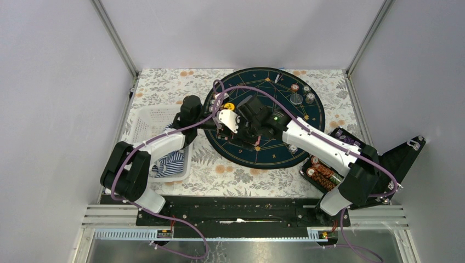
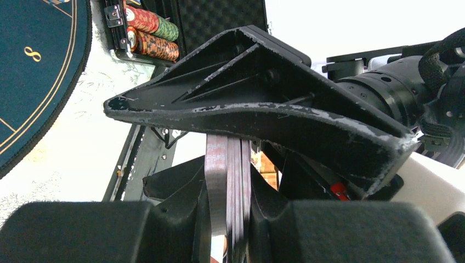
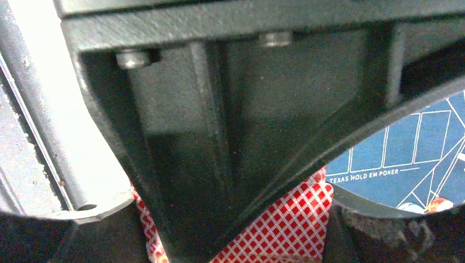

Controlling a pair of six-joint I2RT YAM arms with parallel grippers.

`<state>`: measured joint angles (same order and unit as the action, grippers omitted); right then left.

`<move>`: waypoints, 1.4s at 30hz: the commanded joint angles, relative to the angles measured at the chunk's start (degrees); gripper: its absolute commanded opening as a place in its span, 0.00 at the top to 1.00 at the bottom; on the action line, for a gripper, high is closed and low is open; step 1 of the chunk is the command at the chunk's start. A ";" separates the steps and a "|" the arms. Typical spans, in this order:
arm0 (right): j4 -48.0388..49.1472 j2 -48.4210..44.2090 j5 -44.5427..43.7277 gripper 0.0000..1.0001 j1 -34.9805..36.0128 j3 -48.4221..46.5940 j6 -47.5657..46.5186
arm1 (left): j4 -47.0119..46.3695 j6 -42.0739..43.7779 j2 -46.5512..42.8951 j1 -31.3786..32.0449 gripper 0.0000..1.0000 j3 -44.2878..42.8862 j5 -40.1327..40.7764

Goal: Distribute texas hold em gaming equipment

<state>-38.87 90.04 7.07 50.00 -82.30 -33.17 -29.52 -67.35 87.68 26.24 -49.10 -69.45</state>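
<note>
Both arms meet above the middle of the round dark blue mat (image 1: 274,82). My left gripper (image 1: 225,127) (image 2: 230,219) is shut on a thin pack of playing cards (image 2: 227,181), seen edge-on between its jaws. My right gripper (image 1: 253,130) (image 3: 230,241) is pressed close against it, one black finger (image 2: 247,104) lying across the top of the pack. In the right wrist view a red-checked card back (image 3: 285,230) spans from one jaw to the other, half hidden by the left gripper's finger. Small chip stacks (image 1: 296,87) and a yellow disc (image 1: 229,106) lie on the mat.
An open black case (image 1: 323,172) with rows of chips (image 2: 151,33) sits at the mat's near right. A white basket (image 1: 148,123) holding the striped cloth (image 1: 167,164) stands on the left. The floral table cover (image 1: 164,87) surrounds the mat.
</note>
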 commanded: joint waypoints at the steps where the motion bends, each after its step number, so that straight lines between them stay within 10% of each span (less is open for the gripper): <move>1: 2.25 -3.08 0.51 0.48 0.16 -0.29 0.12 | 1.88 4.83 -2.22 0.17 0.98 -1.03 -1.31; 10: 3.23 -6.05 4.10 0.70 -1.17 2.99 0.02 | 10.69 11.58 -3.97 -1.96 0.49 -2.49 -0.53; 30: 4.22 -11.23 12.30 0.94 -6.67 9.30 -1.61 | 12.43 13.77 -4.23 -3.61 0.58 -3.75 0.37; 42: 3.85 -7.86 13.44 0.95 -6.60 6.76 -1.39 | 10.09 11.86 -2.01 -0.34 0.38 -5.50 0.91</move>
<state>-36.95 81.87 17.89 43.59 -72.16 -34.41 -17.37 -55.90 84.51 24.49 -50.76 -69.19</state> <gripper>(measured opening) 0.711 0.626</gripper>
